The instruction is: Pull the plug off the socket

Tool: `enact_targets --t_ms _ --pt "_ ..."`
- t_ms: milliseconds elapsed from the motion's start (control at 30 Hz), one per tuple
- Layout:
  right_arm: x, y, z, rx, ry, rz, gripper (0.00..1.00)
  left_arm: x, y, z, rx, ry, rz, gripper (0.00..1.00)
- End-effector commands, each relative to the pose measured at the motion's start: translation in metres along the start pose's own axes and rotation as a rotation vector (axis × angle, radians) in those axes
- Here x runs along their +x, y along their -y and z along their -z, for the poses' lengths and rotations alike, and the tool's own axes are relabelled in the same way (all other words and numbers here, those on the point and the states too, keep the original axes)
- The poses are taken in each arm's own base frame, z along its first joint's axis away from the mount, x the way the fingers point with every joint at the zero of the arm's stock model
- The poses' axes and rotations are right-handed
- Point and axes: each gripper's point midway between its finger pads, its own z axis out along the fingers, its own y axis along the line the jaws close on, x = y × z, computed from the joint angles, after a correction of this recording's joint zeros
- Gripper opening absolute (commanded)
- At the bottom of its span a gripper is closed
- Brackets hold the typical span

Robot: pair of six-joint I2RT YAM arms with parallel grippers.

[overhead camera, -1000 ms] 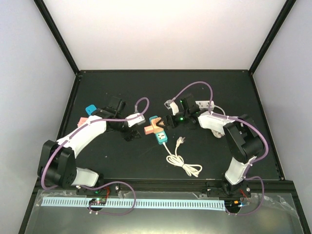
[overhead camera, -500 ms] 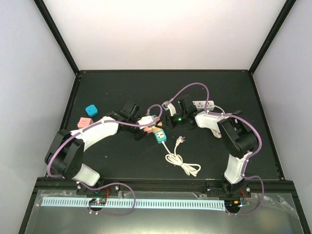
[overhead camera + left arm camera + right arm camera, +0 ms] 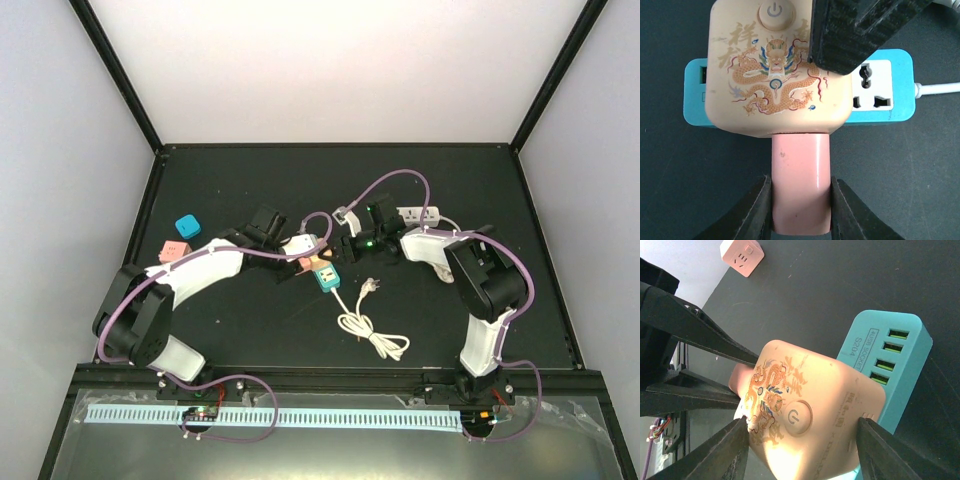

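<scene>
A cream cube socket (image 3: 775,75) printed with a dragon sits on top of a teal power strip (image 3: 890,95). A pink plug (image 3: 801,190) sticks out of the cube's side. My left gripper (image 3: 801,210) is shut on that pink plug, one finger pressed on each flank. My right gripper (image 3: 802,432) is shut on the cube socket (image 3: 810,415), its fingers touching two opposite sides. From above, both grippers meet at the cluster (image 3: 320,264) at mid-table, the left gripper (image 3: 300,262) from the left and the right gripper (image 3: 337,254) from the right.
A teal cube (image 3: 187,226) and a pink cube (image 3: 173,250) lie at the left. A white power strip (image 3: 420,214) lies behind the right arm. A coiled white cable (image 3: 372,328) with its plug trails toward the front from the teal strip (image 3: 328,281).
The left arm swung right to the cluster and its jaws closed on the pink plug. The right gripper's jaws narrowed onto the cube socket.
</scene>
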Motion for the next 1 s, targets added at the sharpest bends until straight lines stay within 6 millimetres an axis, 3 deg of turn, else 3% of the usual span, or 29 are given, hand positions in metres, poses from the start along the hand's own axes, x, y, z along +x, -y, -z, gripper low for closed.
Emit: enact_targets --t_ms 0,233,333,467,533,700,967 --pt "0.056 0.054 -0.005 0.190 -0.124 -0.106 0.60 0.011 0.009 0.005 0.021 -0.023 -0.018 0.22" --pt "0.058 0.061 -0.004 0.225 -0.131 -0.100 0.59 0.032 -0.001 0.008 -0.075 -0.088 -0.098 0.19" --pt "0.058 0.065 -0.004 0.243 -0.135 -0.097 0.59 0.022 0.000 0.012 -0.060 -0.065 -0.075 0.19" --pt "0.059 0.067 -0.004 0.251 -0.140 -0.101 0.59 0.003 0.020 0.019 0.086 -0.021 -0.022 0.17" --pt "0.060 0.069 -0.004 0.259 -0.143 -0.101 0.59 0.002 0.024 0.021 0.105 -0.022 -0.021 0.16" --pt "0.061 0.073 -0.006 0.270 -0.147 -0.109 0.58 0.026 0.021 0.021 0.042 -0.078 -0.061 0.16" --pt "0.056 0.068 -0.004 0.253 -0.132 -0.091 0.58 0.038 0.005 0.014 -0.057 -0.113 -0.070 0.16"
